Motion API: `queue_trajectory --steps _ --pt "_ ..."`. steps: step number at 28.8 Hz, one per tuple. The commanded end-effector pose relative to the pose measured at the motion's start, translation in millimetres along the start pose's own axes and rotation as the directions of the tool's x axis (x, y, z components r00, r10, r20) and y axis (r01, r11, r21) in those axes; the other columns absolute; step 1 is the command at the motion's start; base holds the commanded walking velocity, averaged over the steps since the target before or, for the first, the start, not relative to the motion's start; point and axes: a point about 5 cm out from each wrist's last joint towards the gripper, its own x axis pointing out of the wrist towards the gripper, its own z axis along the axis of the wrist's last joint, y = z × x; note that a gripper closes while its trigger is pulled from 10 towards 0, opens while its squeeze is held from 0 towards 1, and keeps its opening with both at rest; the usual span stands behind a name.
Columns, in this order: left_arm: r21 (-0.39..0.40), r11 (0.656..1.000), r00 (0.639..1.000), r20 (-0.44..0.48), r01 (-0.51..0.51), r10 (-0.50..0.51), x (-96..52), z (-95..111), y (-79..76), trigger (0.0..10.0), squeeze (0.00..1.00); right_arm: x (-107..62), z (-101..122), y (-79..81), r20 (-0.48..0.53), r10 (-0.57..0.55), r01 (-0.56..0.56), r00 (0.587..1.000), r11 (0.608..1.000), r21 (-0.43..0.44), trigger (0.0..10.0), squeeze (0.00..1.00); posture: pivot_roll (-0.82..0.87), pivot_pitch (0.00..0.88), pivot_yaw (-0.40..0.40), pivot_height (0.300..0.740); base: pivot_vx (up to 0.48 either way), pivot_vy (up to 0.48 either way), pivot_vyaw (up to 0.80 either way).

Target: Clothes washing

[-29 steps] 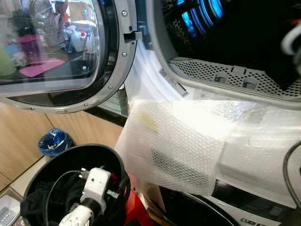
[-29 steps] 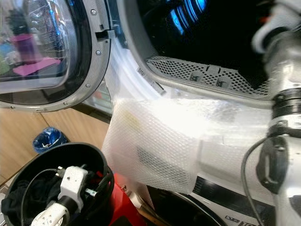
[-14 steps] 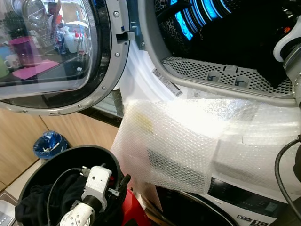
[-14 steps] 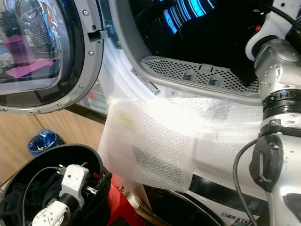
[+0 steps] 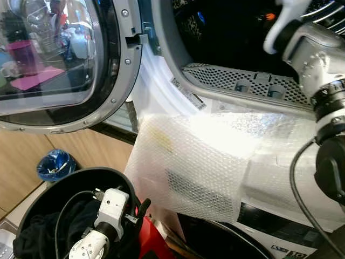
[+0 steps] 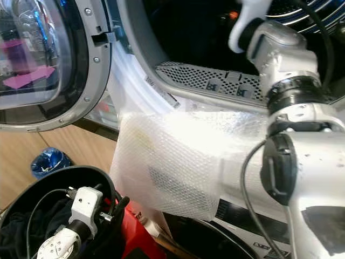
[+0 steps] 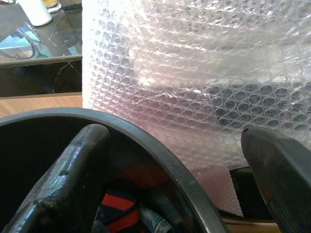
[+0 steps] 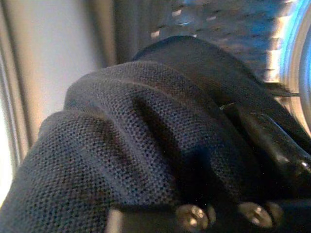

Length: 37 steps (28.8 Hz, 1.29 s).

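Pale wooden cabinet fronts (image 5: 32,156) stand at the left, a crumpled blue bag (image 5: 55,164) lies on the floor below them, and bright light glares off bubble wrap (image 5: 215,162) hung nearby.

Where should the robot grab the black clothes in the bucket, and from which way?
Best from above, pinching the raised bunch of black clothes at the left of the black bucket. The bucket opens upward and its wall blocks the sides. The left gripper, fingers apart, sits at the rim, so it must first move clear of the rim and turn downward.
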Motion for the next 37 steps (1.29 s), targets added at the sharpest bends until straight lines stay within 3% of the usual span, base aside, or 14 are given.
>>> queue_trajectory --steps 1,3,4,5,6,15,25,30,32,33,34,35,36,37 --pt "0.009 1.000 1.000 -0.009 -0.002 0.002 -1.2 0.3 2.6 10.0 0.00 6.2 15.2 1.8 0.015 -0.098 0.098 0.995 0.995 -0.033 10.0 0.00 0.01 0.045 0.068 0.740 0.000 0.000 0.00" --pt "0.009 1.000 1.000 -0.009 -0.003 0.003 -1.3 0.5 3.1 10.0 0.00 5.9 16.1 -2.3 0.010 -0.183 0.184 0.983 0.983 -0.027 10.0 0.00 0.01 0.045 0.068 0.740 0.000 0.000 0.00" --pt "0.010 1.000 1.000 -0.008 -0.003 0.003 -1.3 0.4 3.8 10.0 0.00 -9.6 18.4 -27.8 0.019 -0.501 0.500 0.865 0.865 0.027 10.0 0.00 0.01 0.041 0.062 0.740 0.000 0.000 0.00" --pt "0.015 1.000 1.000 -0.008 0.001 -0.001 -1.4 0.0 2.6 10.0 0.00 -55.2 26.4 -69.7 0.016 -0.863 0.841 0.504 0.495 0.220 10.0 0.00 0.01 0.041 0.057 0.740 0.000 0.000 0.00" --pt "0.015 1.000 1.000 -0.005 0.001 -0.001 -1.0 1.1 2.2 10.0 0.00 -64.4 31.3 -75.7 0.019 -0.893 0.857 0.450 0.438 0.270 10.0 0.00 0.03 0.038 0.055 0.740 0.000 0.000 0.00" --pt "0.001 1.000 1.000 -0.002 0.027 -0.027 0.2 2.1 -5.2 10.0 0.00 -55.5 16.5 -71.1 0.021 -0.828 0.813 0.560 0.554 0.175 10.0 0.00 -0.01 0.061 0.080 0.740 0.000 0.000 0.00" --pt "0.008 0.999 0.999 -0.004 0.048 -0.048 0.8 3.3 -4.7 10.0 0.00 -5.0 15.3 -20.3 0.043 -0.372 0.369 0.927 0.927 0.062 10.0 0.00 -0.02 0.064 0.083 0.740 0.000 0.000 0.00" --pt "0.008 0.999 0.999 0.003 0.052 -0.052 1.1 5.5 -6.3 10.0 0.00 5.3 20.7 -2.3 0.053 -0.169 0.170 0.984 0.986 0.000 10.0 0.00 0.00 0.063 0.071 0.740 0.000 0.000 0.00" --pt "0.008 0.999 0.999 0.002 0.050 -0.050 0.4 5.1 -5.8 10.0 0.00 -0.7 20.4 -16.0 0.045 -0.381 0.378 0.924 0.924 0.059 10.0 0.00 0.00 0.066 0.072 0.740 0.000 0.000 0.00" --pt "0.007 0.999 0.999 0.000 0.048 -0.048 0.2 4.4 -5.4 10.0 0.00 -20.1 20.8 -40.3 0.039 -0.641 0.634 0.766 0.765 0.110 10.0 0.00 -0.01 0.064 0.072 0.740 0.000 0.000 0.00" --pt "0.007 0.999 0.999 0.000 0.048 -0.048 0.2 4.4 -5.4 10.0 0.00 -20.1 20.8 -40.3 0.039 -0.641 0.634 0.766 0.765 0.110 10.0 0.00 -0.01 0.064 0.072 0.740 0.000 0.000 0.00" --pt "0.006 0.999 0.999 -0.003 0.049 -0.049 -0.1 3.3 -6.5 10.0 0.00 -68.4 22.5 -78.9 0.007 -0.919 0.878 0.395 0.379 0.292 10.0 0.00 0.00 0.058 0.057 0.740 0.000 0.000 0.00" --pt "0.007 0.999 0.999 -0.003 0.052 -0.052 -0.3 2.9 -7.6 10.0 0.00 -91.4 22.4 -92.1 -0.034 -0.971 0.896 0.238 0.206 0.393 10.0 0.00 0.00 0.057 0.053 0.740 0.000 0.000 0.00" --pt "0.008 0.999 0.999 -0.002 0.052 -0.052 -0.5 3.4 -7.6 10.0 0.00 -99.9 30.3 -96.3 -0.002 -0.978 0.888 0.208 0.188 0.419 10.0 0.00 0.01 0.060 0.058 0.740 0.000 0.000 0.00"
